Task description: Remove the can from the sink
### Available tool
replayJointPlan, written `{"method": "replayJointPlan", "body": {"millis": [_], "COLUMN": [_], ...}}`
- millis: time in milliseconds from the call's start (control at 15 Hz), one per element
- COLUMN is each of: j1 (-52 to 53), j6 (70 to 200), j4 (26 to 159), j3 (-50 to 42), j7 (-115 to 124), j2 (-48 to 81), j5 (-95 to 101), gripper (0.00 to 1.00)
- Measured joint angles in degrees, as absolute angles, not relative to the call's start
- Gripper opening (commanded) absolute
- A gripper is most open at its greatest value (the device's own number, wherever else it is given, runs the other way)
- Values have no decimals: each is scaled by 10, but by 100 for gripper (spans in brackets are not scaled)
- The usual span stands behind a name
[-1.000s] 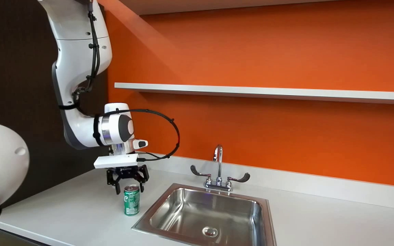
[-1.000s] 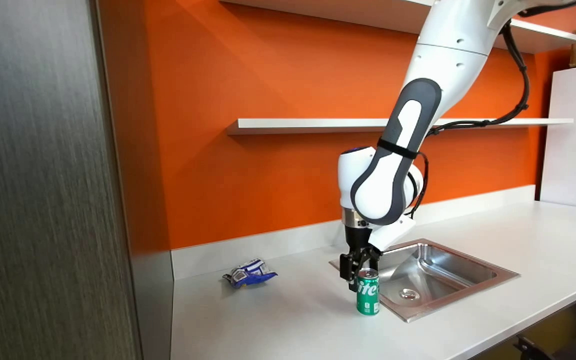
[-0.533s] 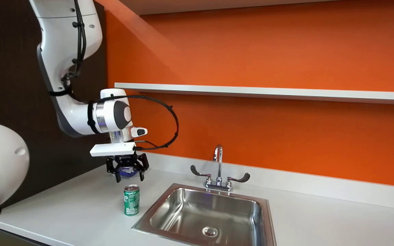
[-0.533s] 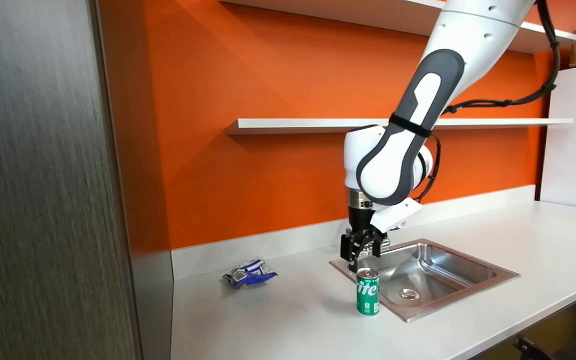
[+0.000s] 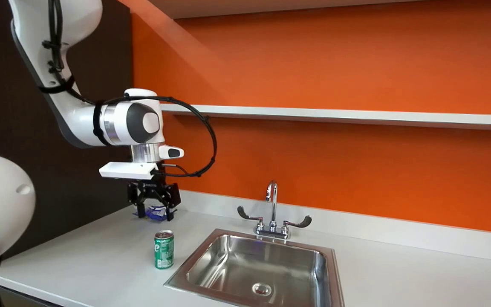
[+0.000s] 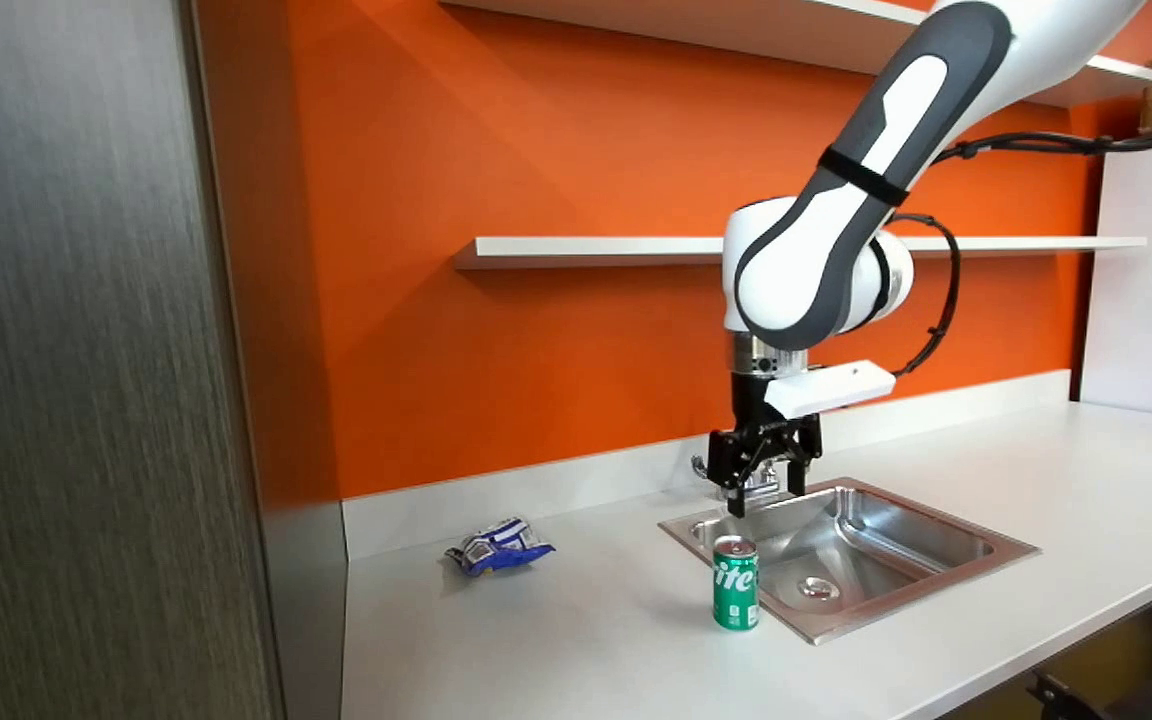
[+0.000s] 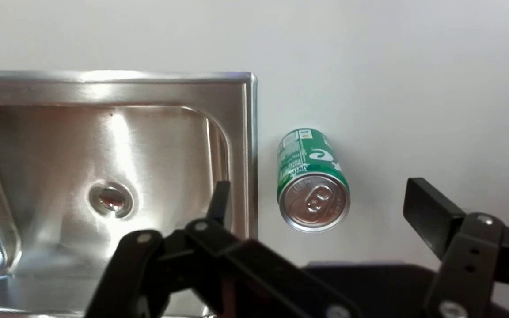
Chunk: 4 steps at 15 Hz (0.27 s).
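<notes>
Cylindrical can stands beside rectangular steel sink.

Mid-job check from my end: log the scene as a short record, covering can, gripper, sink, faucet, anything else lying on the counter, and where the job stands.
can: green, silvery top, upright on the white countertop, beside the sink and outside it
gripper: open, holding nothing, clear of the can
sink: stainless steel, drain in view
faucet: chrome, two-handled, at the sink's edge
other item: crumpled blue-and-white packet, apart from the can
job: can is out of the sink
</notes>
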<state>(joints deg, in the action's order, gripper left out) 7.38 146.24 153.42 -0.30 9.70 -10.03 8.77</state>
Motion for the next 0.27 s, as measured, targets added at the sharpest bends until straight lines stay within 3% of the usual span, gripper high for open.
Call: {"method": "replayJointPlan", "body": {"millis": [267], "j1": [59], "j6": [1395], "j4": [1571], "j3": [-1], "j7": [106], "j2": [-175], "j5": [79], "gripper": [100]}}
